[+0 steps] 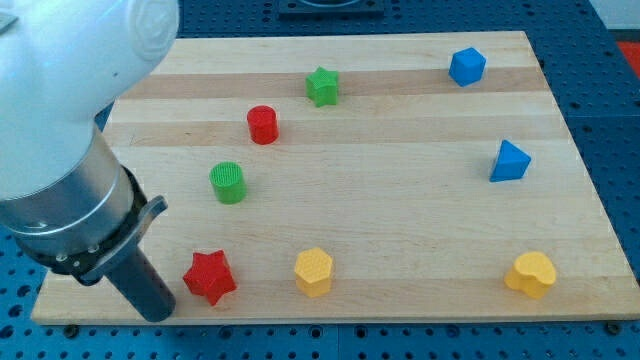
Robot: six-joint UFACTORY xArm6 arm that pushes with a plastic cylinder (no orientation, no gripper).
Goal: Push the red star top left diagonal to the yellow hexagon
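The red star [209, 276] lies near the board's [400, 150] bottom edge, just to the view's left of the yellow hexagon [313, 271] and level with it, a small gap between the two. The tip [160, 312] of the dark rod sits just left of the star and a little below it, close to it; whether the two touch cannot be told. The rod is a plain stick with nothing to open or close, and it holds nothing.

Taking the hexagon as the landmark: the green cylinder [228, 182] stands above it and to its left, well apart. The red cylinder [263, 124] is farther up, slightly left. The green star [322, 86] lies straight above it, near the board's top. The blue cube [466, 66] is far up and to its right, near the top edge. The blue wedge-like block [509, 161] sits up and well to its right. The yellow heart [530, 274] lies level with it, far to its right, by the bottom right corner.
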